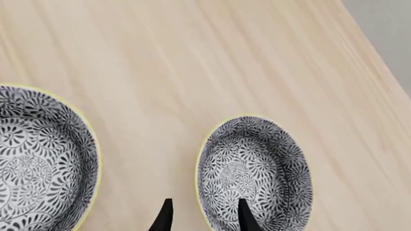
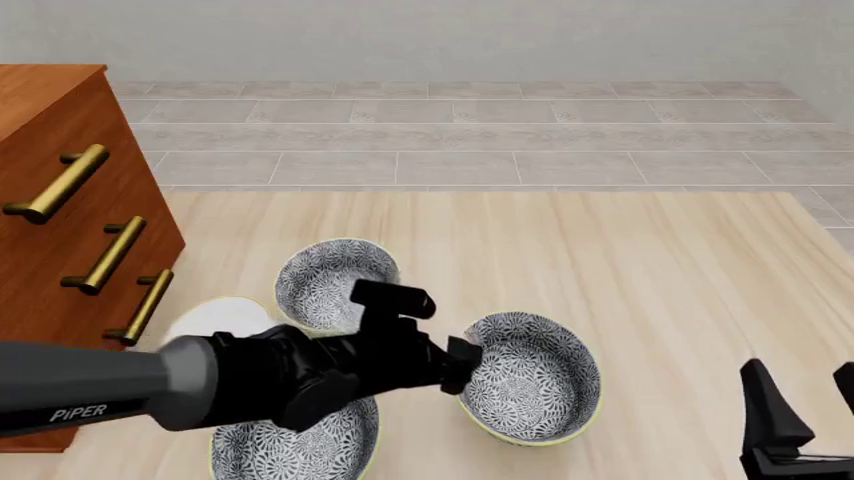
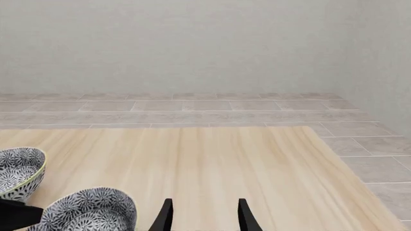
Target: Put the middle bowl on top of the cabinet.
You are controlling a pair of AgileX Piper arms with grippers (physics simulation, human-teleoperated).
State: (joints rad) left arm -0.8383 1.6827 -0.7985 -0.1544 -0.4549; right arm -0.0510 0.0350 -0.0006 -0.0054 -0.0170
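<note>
3 patterned bowls are sitting on the table point(image 2: 667, 260) in the front view: a far one point(image 2: 335, 281), a near one point(image 2: 296, 447) partly under my left arm, and the middle bowl point(image 2: 531, 377), rightmost of the 3. My left fingers point(image 1: 202, 216) are standing parted, 1 tip point(image 1: 247, 217) over the middle bowl's point(image 1: 253, 171) inside, the other point(image 1: 164, 217) outside its rim, gripping nothing. Whether they are touching the rim, I cannot tell. My right fingers point(image 3: 202, 215) are hanging open over bare table, well apart from the bowls. The cabinet point(image 2: 74, 230) is standing at the left, a white plate point(image 2: 220, 318) beside it.
</note>
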